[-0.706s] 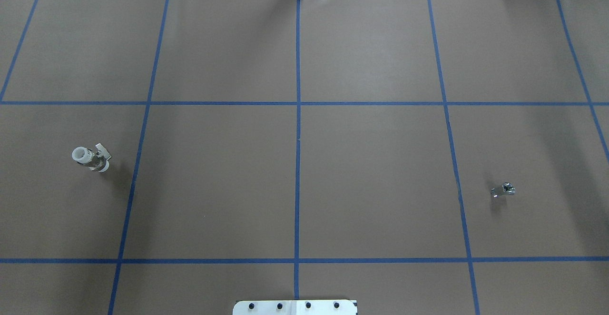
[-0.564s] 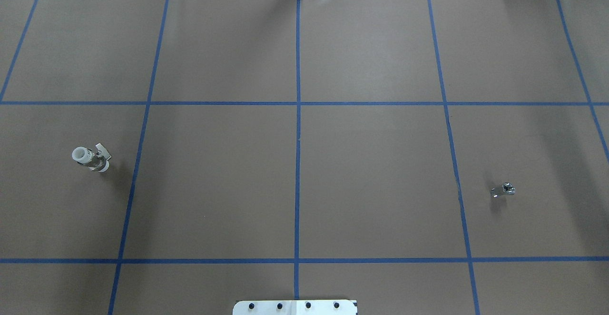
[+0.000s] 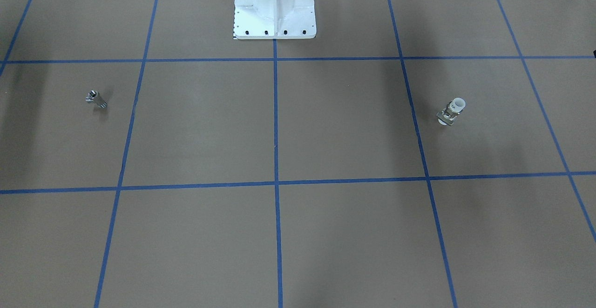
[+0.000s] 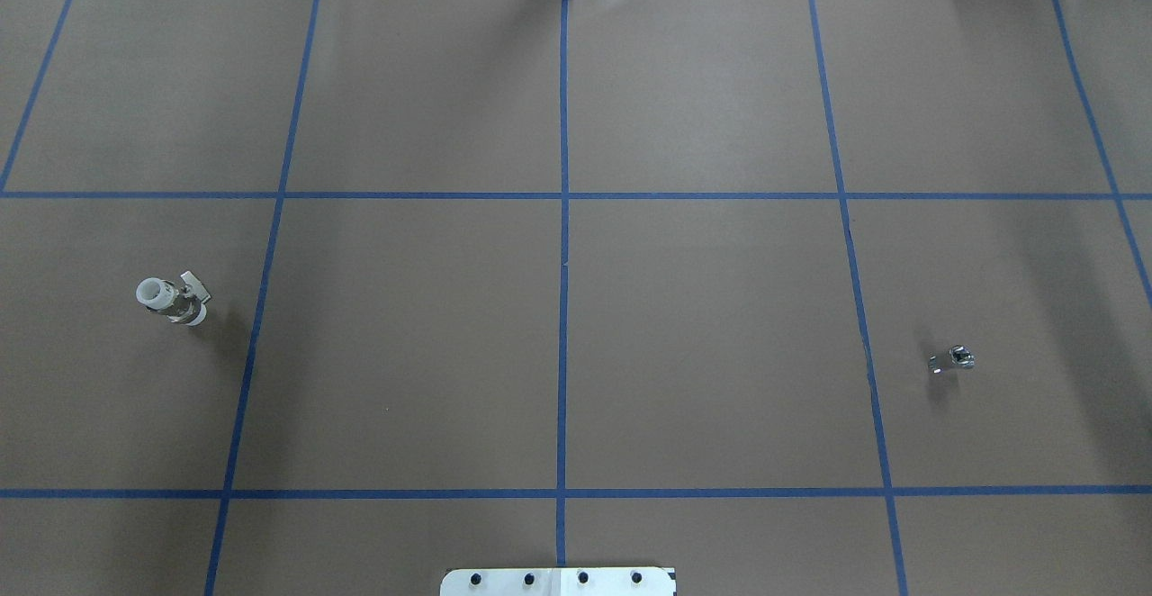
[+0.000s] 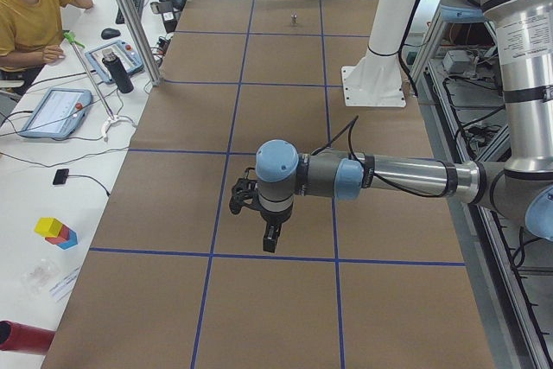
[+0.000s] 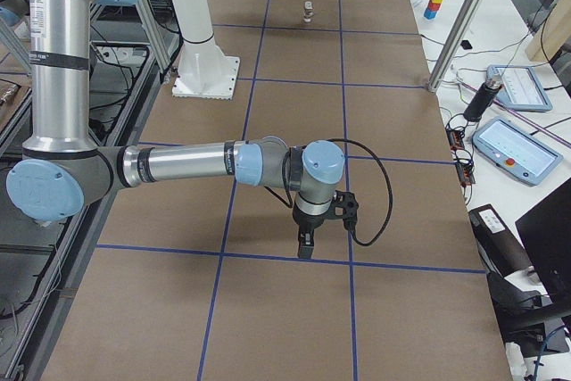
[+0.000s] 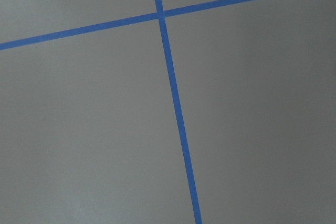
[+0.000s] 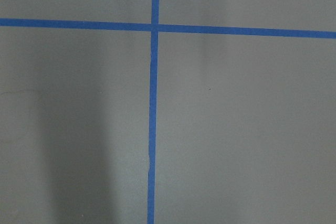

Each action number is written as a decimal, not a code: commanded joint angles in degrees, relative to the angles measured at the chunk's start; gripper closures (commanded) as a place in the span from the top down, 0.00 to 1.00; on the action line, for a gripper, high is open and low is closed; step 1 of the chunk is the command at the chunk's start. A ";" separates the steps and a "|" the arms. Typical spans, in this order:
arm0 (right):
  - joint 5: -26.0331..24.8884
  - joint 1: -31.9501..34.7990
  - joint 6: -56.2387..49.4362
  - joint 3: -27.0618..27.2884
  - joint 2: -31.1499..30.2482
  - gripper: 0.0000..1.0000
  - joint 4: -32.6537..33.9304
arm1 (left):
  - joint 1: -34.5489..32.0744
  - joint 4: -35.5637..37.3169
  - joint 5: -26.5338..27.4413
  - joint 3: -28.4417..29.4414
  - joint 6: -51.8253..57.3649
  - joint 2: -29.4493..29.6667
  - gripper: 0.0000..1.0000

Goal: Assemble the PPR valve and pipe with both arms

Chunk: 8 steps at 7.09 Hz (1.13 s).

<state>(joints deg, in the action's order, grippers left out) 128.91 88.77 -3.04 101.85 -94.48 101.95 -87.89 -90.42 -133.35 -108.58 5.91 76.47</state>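
Overhead cam's behind the robot, looking fwd & down on the table (image 4: 702,326). Front cam faces it from opposite, steep; both share the PPR valve (image 4: 171,301), pipe (image 4: 951,360) & white pedestal (image 4: 558,581). Side cams shoot lengthwise from each end. Wrist cams: close-up on blue tape (image 7: 160,14).

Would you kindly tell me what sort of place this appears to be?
Most likely a robotics lab: a table with a blue tape grid, the left arm and right arm by a white pedestal, and an operator beside touchscreen pendants.

Blue tape lines (image 4: 564,263) grid the brown table (image 4: 702,326); a white pedestal (image 3: 274,5) (bolted down) stands on it.
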 commanded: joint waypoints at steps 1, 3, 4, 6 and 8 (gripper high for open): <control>0.11 0.00 0.05 0.01 0.00 1.00 0.00 | 0.09 -0.90 -0.07 0.12 -0.55 2.97 1.00; 0.03 0.00 0.05 0.01 0.00 1.00 0.00 | 0.09 -1.86 0.01 0.38 -0.20 5.35 1.00; 0.11 0.00 0.05 0.01 -0.09 1.00 0.00 | 0.18 -6.04 -0.07 0.47 -0.28 5.88 1.00; 0.12 0.00 -0.04 0.01 -0.09 1.00 0.00 | 2.18 -10.65 -0.16 0.65 -0.55 8.85 1.00; 0.03 0.00 0.05 -0.16 -0.09 1.00 0.00 | 6.74 -12.31 -0.33 0.92 -11.78 11.41 1.00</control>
<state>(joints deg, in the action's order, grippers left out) 129.01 88.77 -3.05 101.79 -94.57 101.95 -84.06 -101.26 -133.58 -107.55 2.21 86.36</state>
